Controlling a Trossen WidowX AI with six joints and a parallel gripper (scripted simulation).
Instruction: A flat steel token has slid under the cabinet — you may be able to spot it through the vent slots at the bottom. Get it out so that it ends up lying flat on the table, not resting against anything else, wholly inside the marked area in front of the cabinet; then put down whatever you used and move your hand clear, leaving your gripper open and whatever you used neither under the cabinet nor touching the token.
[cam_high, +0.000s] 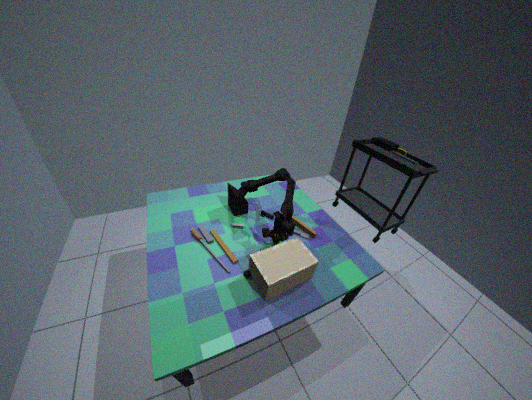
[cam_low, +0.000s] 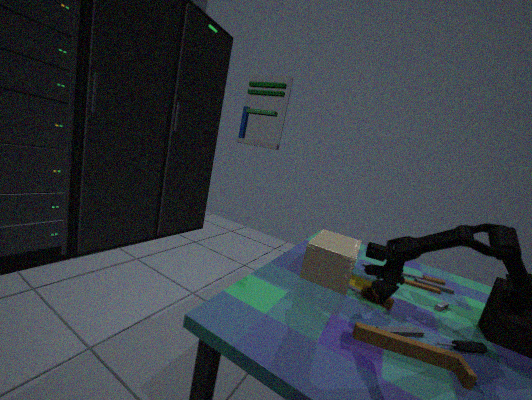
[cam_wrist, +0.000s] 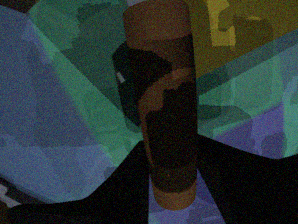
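My gripper (cam_high: 278, 238) (cam_low: 381, 294) (cam_wrist: 166, 141) is shut on a brown wooden handle (cam_low: 389, 303) (cam_wrist: 160, 24), low over the table in front of the cabinet. The handle runs up the middle of the wrist view; its working end cannot be made out. The cabinet (cam_high: 284, 261) (cam_low: 329, 262) is a pale box. A yellow patch (cam_low: 358, 283) (cam_wrist: 280, 17), perhaps the marked area, shows at the cabinet's front. The steel token is not visible, and the vent slots cannot be made out.
An angled wooden bar (cam_high: 304, 227) (cam_low: 400, 343) and a black-handled tool (cam_low: 469, 346) lie to one side. A straight wooden bar (cam_high: 223, 246), a long rod (cam_high: 216, 256) and a flat grey tool (cam_high: 205, 234) lie opposite. A small pale block (cam_high: 237, 226) (cam_low: 441, 306) lies nearer the arm's base.
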